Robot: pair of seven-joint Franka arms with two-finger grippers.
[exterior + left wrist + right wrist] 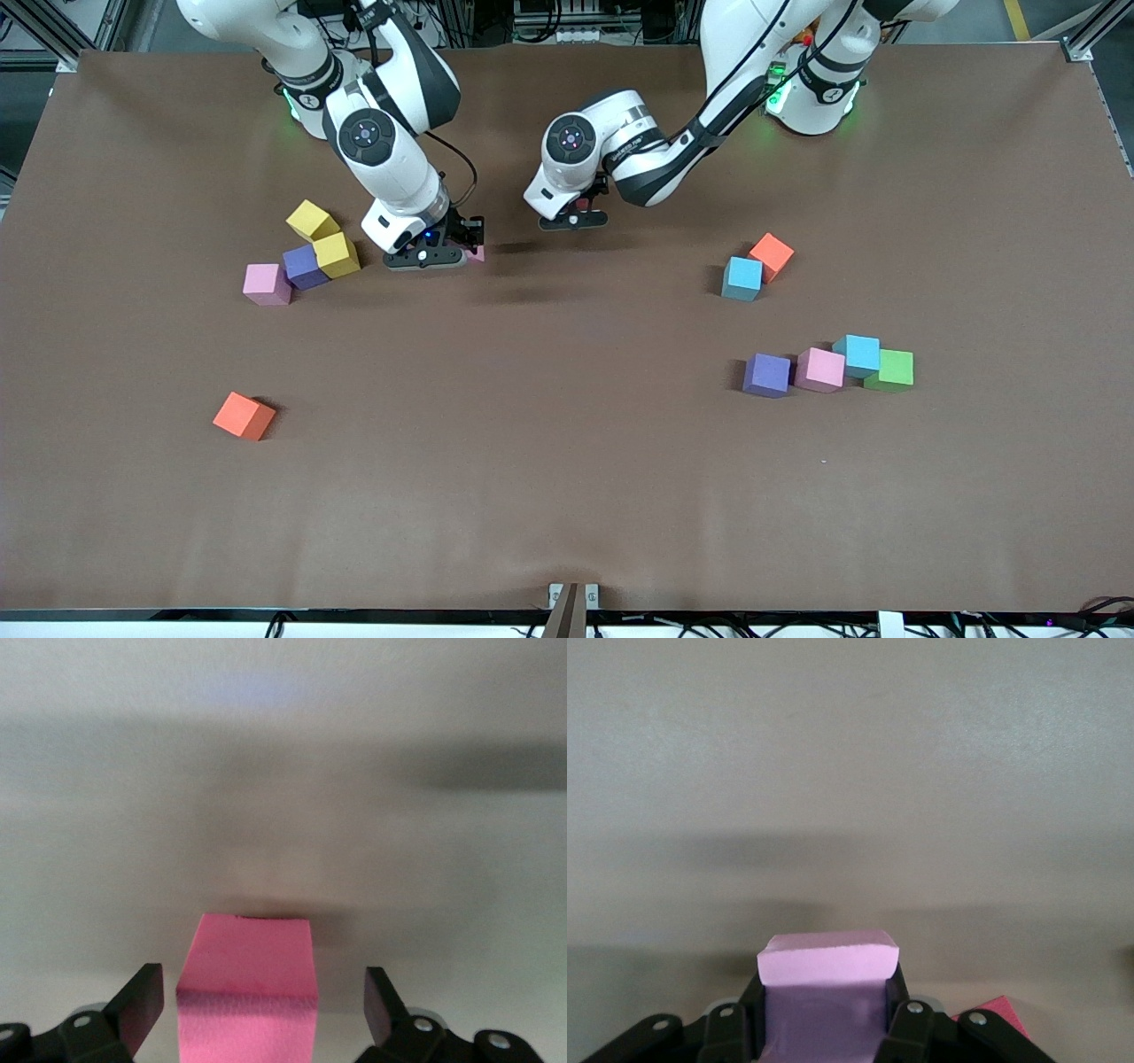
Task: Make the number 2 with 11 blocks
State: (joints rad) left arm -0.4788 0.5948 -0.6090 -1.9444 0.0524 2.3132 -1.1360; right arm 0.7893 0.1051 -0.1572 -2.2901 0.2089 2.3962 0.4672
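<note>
My left gripper (574, 220) (261, 981) hangs over the table's middle, open, with a bright pink block (248, 948) between its fingers and a clear gap on each side; the front view hides most of that block. My right gripper (425, 259) (824, 1010) is raised over the table beside it, shut on a pale pink block (828, 961). A bright pink corner (994, 1008) shows right next to it; the pale pink block is seen as a pink sliver (477, 254) in the front view. No number 2 stands on the table.
Toward the right arm's end lie two yellow cubes (312, 220) (337, 254), a purple one (305, 266), a pink one (267, 284) and an orange one (244, 416). Toward the left arm's end lie orange (772, 256), light blue (742, 277), purple (767, 375), pink (819, 369), light blue (858, 354) and green (890, 369) cubes.
</note>
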